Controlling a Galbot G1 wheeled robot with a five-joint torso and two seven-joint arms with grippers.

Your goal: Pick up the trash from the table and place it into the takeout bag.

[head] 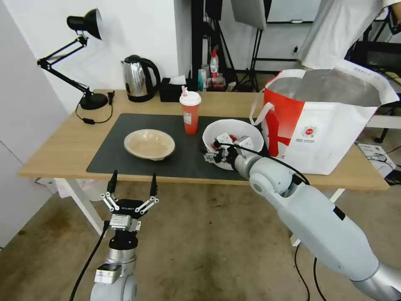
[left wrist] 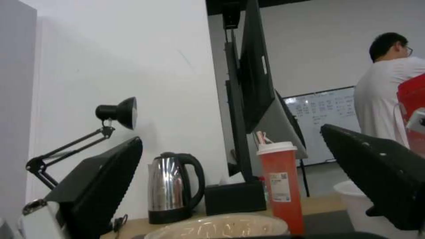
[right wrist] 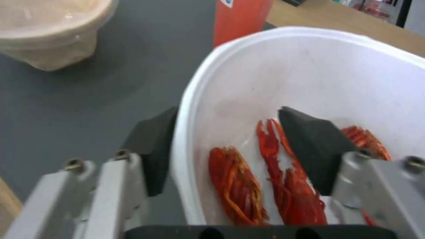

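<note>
A deep white bowl (head: 234,129) with red crayfish shells (right wrist: 234,186) sits on the dark mat (head: 125,125), just left of the takeout bag (head: 334,138). My right gripper (head: 214,152) is open and straddles the bowl's near rim (right wrist: 186,109): one finger lies outside the wall, the other inside over the shells. The red drink cup (head: 190,113) with white lid and straw stands left of the bowl. The shallow beige bowl (head: 149,144) lies on the left part of the mat. My left gripper (head: 134,174) is open, low in front of the table's front edge, facing the beige bowl (left wrist: 221,227).
A steel kettle (head: 138,79), black tissue box (head: 171,90) and black desk lamp (head: 83,25) stand along the table's (head: 62,146) far edge. The bag stands open-topped at the table's right end. A person in white stands behind it.
</note>
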